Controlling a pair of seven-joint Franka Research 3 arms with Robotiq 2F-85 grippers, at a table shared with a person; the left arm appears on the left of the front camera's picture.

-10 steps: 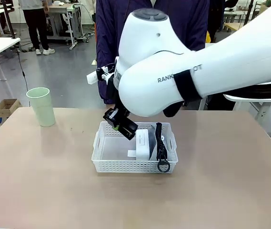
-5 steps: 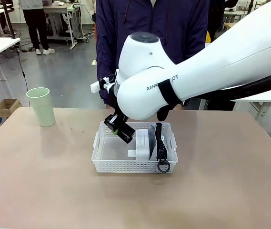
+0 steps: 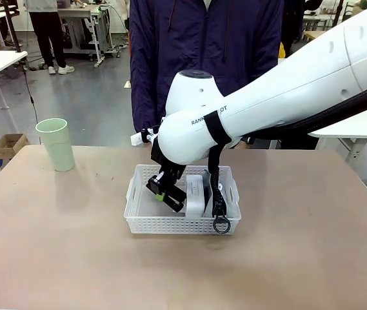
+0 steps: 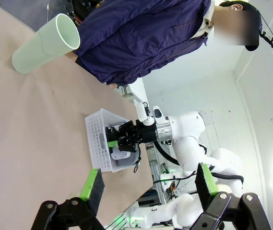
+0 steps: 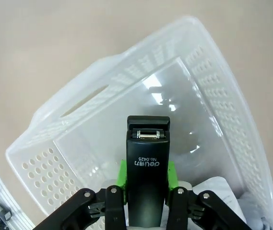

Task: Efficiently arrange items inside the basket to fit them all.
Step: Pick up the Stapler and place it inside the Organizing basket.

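Right hand (image 3: 168,195) gripping black stapler (image 5: 147,158), low over basket (image 3: 146,224) — free left half, just beside small white box (image 3: 195,194). Left hand (image 4: 148,183) spread, empty. Suggest: lay stapler flat, tight against the box, release only once it rests — leaves room for green cup (image 3: 55,143), out on worktop (image 3: 54,245).

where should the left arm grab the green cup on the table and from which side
Probably the rim of the pale green plastic cup, taken from straight above with one finger inside and one outside. It stands upright, mouth open, apart from the white basket, and its body looks wide for a side grasp. The left end effector is open.
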